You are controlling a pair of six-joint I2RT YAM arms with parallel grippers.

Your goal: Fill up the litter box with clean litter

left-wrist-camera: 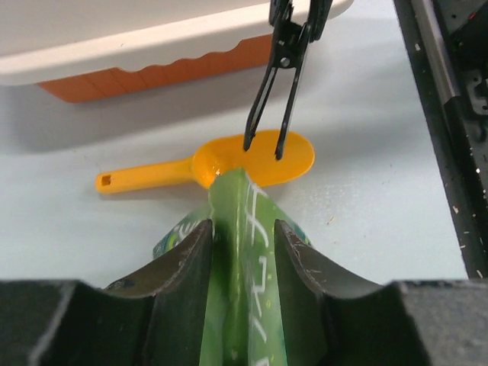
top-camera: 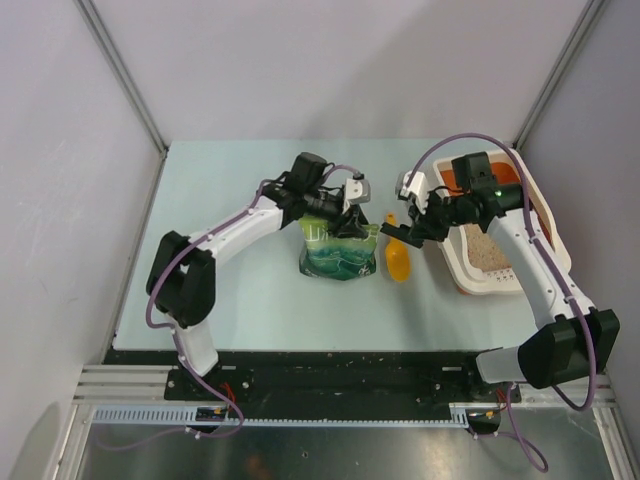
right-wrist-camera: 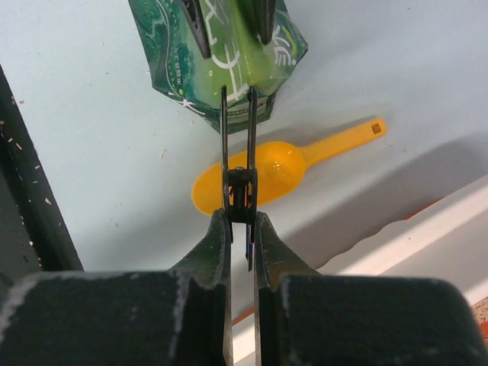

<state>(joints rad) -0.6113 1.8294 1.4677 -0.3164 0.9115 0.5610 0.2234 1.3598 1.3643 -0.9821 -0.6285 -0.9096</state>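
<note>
The litter box [top-camera: 553, 238], a white tray with an orange inside, stands at the right and holds pale beige clean litter [top-camera: 487, 250]. A green printed bag [top-camera: 340, 255] stands upright at the table's middle. My left gripper [left-wrist-camera: 242, 229] is open, its jaws apart on either side of the bag's folded top [left-wrist-camera: 240, 252]. My right gripper [right-wrist-camera: 240, 217] is shut on a black spring clip [right-wrist-camera: 238, 145]. The clip's two prongs are spread and point at the bag's top corner, above an orange scoop [right-wrist-camera: 263, 175].
The orange scoop [top-camera: 398, 262] lies flat on the table between the bag and the litter box, handle pointing away from the arms' bases. The litter box's white rim [left-wrist-camera: 152, 38] runs just beyond the scoop. Grey walls enclose the table on three sides.
</note>
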